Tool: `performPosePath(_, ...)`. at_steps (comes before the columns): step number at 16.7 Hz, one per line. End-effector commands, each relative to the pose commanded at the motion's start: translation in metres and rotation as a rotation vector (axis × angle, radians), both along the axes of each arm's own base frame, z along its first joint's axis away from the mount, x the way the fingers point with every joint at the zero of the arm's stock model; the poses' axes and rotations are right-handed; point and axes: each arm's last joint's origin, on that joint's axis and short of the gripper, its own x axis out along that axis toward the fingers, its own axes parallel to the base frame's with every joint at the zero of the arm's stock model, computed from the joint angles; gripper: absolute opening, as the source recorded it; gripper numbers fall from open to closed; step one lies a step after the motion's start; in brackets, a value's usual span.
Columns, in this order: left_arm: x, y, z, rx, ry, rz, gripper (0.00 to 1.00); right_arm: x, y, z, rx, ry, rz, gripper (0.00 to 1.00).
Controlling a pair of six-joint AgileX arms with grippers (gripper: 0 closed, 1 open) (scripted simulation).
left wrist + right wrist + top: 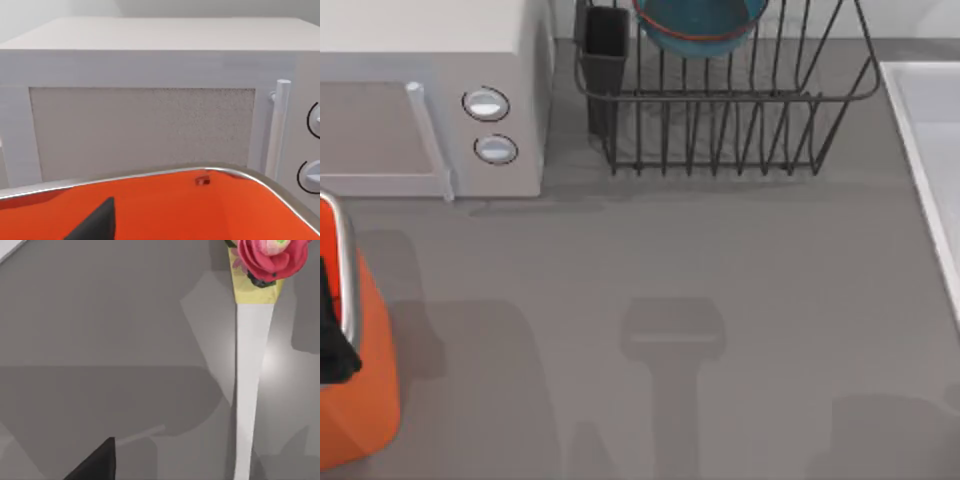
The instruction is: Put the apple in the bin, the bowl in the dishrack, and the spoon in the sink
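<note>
The teal-blue bowl (700,25) with its reddish rim rests inside the dark wire dishrack (740,130) at the back. The orange bin (355,390) with a silver rim stands at the table's left edge. A dark part of my left gripper (332,335) hangs over the bin's opening, and the bin's orange inside (165,210) lies just below it in the left wrist view. The spoon (252,365), with a white handle and a pink flower at one end, runs across the grey tabletop beside my right gripper (95,465). The sink (935,170) sits at the right edge. The apple is out of view.
A boxy white microwave (430,100) with two round knobs stands at the back left, right behind the bin. A dark cutlery cup (605,60) occupies the dishrack's left corner. Arm shadows fall across the grey table (670,260).
</note>
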Motion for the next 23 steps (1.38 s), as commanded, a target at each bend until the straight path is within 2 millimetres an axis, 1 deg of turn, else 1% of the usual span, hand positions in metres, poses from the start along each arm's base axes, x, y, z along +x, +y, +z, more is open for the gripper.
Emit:
performPosePath(4, 0.0, 0.0, 0.0, 0.0, 0.0, 0.0, 1.0, 0.0, 0.0, -0.044, -0.002, -0.009, 0.001, 1.0)
performPosePath(6, 0.0, 0.0, 0.0, 0.0, 0.0, 0.0, 1.0, -0.003, 0.0, -0.058, -0.001, -0.004, 0.0, 1.0)
performPosePath(8, 0.0, 0.0, 0.0, 0.0, 0.0, 0.0, 1.0, -0.005, 0.001, -0.064, 0.0, 0.0, 0.0, 1.0)
performPosePath(12, 0.0, 0.0, 0.0, 0.0, 0.0, 0.0, 1.0, -0.005, 0.001, -0.064, 0.0, 0.0, 0.0, 1.0)
performPosePath(23, 0.0, 0.0, 0.0, 0.0, 0.0, 0.0, 1.0, -0.005, 0.001, -0.064, 0.0, 0.0, 0.0, 0.17)
